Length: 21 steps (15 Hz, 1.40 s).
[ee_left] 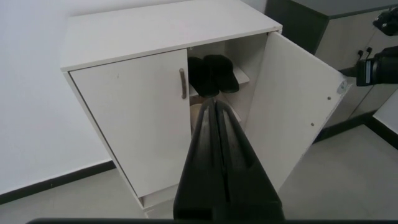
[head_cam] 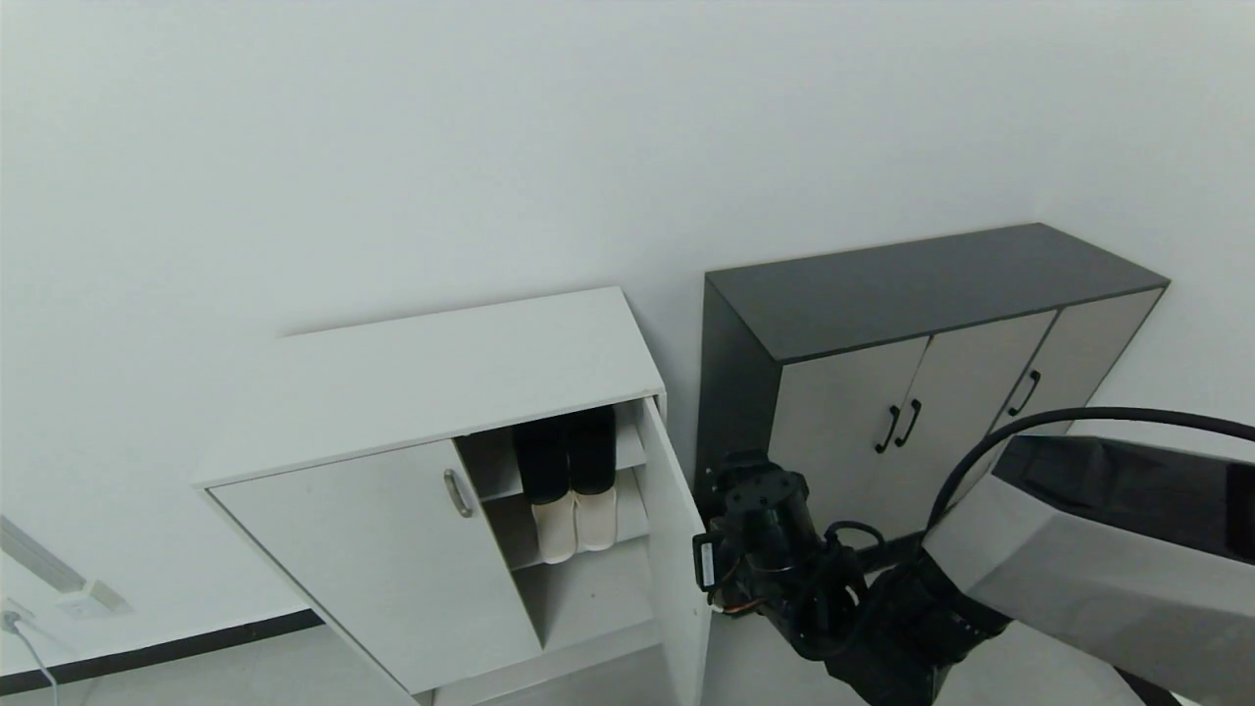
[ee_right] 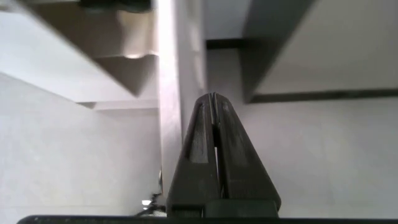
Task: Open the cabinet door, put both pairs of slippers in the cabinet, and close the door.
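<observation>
Step in hand, by the look: shutting the door, w/ both pairs inside.

- **R gripper** (head_cam: pixel 737 480): fingers pressed together, nothing held. Just beside the outer face of the open white right-hand door (head_cam: pixel 677 549), near its free edge.
- **How to do it well:** push flat on the outer face close to the free edge, far from the hinge. Follow the door's arc and ease off near the frame to avoid a bounce. Keep the wrist cable out of the gap.
- **L gripper** (ee_left: pixel 216 109): closed & empty too, out in front of the cabinet, apart from it. Best kept out of the door's swing.
- **Inside the low white 2-door cabinet** (head_cam: pixel 441 378): white pair of slippers (head_cam: pixel 576 525) on the lower shelf, black pair of slippers (head_cam: pixel 567 456) just above on the upper shelf. Seemingly behind the front line, so no snag expected.
- **Shut white left-hand door** (head_cam: pixel 392 559) w/ small metal handle (head_cam: pixel 457 492).
- **Beyond:** pale grey floor (head_cam: pixel 245 677), black skirting strip (head_cam: pixel 157 652), plain white wall (head_cam: pixel 490 147). Dark grey 3-door cabinet (head_cam: pixel 931 284) to the right, against the same wall.
</observation>
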{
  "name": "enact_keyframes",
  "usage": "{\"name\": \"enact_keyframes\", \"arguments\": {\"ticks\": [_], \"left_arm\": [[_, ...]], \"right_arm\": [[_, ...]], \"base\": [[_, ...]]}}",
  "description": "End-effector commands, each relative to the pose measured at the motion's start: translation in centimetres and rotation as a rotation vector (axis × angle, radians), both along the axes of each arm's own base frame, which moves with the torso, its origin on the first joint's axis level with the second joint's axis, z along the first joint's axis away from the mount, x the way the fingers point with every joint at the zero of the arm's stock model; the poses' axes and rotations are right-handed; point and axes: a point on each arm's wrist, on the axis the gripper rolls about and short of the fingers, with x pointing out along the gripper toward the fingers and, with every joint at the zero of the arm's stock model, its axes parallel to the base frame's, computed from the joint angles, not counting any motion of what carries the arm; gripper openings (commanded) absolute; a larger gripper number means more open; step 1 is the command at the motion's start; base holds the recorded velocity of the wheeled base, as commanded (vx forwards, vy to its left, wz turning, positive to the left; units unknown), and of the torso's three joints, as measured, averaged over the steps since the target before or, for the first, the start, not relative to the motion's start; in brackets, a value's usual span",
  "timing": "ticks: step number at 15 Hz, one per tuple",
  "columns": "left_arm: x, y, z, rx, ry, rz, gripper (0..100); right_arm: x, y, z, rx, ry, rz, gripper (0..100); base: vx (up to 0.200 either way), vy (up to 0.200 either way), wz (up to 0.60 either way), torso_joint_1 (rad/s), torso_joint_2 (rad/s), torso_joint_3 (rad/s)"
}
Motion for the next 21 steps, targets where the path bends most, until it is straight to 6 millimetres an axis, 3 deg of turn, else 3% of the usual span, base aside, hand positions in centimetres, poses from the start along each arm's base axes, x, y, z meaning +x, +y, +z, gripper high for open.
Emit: {"name": "enact_keyframes", "arguments": {"ticks": [1, 4, 9, 18, 21], "left_arm": [[0.0, 0.0, 0.0, 0.000, 0.001, 0.000, 0], [0.0, 0.0, 0.0, 0.001, 0.001, 0.000, 0], [0.0, 0.0, 0.0, 0.001, 0.001, 0.000, 0], [0.0, 0.0, 0.0, 0.000, 0.001, 0.000, 0], [0.0, 0.0, 0.0, 0.000, 0.001, 0.000, 0]], "right_arm": [[-1.1, 0.4, 1.3, 0.030, -0.020, 0.039, 0], [-3.0, -0.4, 3.1, 0.065, -0.053, 0.117, 0], [-3.2, -1.2, 3.6, 0.017, -0.168, 0.149, 0], [-3.0, -1.4, 3.3, 0.019, -0.179, 0.146, 0], [-2.6, -1.6, 2.6, 0.014, -0.187, 0.136, 0]], "base": [[0.000, 0.000, 0.00, 0.000, 0.00, 0.000], [0.000, 0.000, 0.00, 0.000, 0.00, 0.000], [0.000, 0.000, 0.00, 0.000, 0.00, 0.000], [0.000, 0.000, 0.53, 0.003, 0.00, 0.002], [0.000, 0.000, 0.00, 0.000, 0.00, 0.000]]}}
